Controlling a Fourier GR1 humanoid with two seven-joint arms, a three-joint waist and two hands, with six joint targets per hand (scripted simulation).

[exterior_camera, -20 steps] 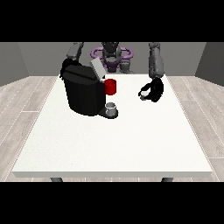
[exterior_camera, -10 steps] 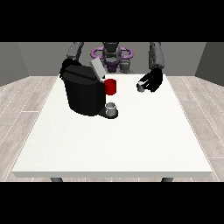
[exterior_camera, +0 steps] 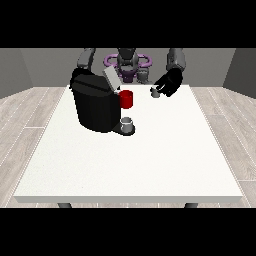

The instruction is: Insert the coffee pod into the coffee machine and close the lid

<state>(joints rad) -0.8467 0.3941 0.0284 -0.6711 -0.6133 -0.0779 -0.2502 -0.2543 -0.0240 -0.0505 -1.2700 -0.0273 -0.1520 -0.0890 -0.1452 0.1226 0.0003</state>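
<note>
Fingers of the hand at the view's right (exterior_camera: pixel 169 84) curl round the coffee pod (exterior_camera: pixel 155 92), held above the table's far edge (exterior_camera: pixel 200 102); the coffee machine (exterior_camera: pixel 95 102) and its raised lid (exterior_camera: pixel 111 79) lie toward the view's left.

A large white surface (exterior_camera: pixel 130 165) is set in the middle of the room, its near edge seen as a thin pale band. Two dark legs (exterior_camera: pixel 63 205) are glimpsed beneath that edge. The floor (exterior_camera: pixel 25 115) is laid with light grey-brown planks, seen at both sides. Plain grey walls (exterior_camera: pixel 30 65) are seen behind, darker towards the corners. The scene is lit evenly.
</note>
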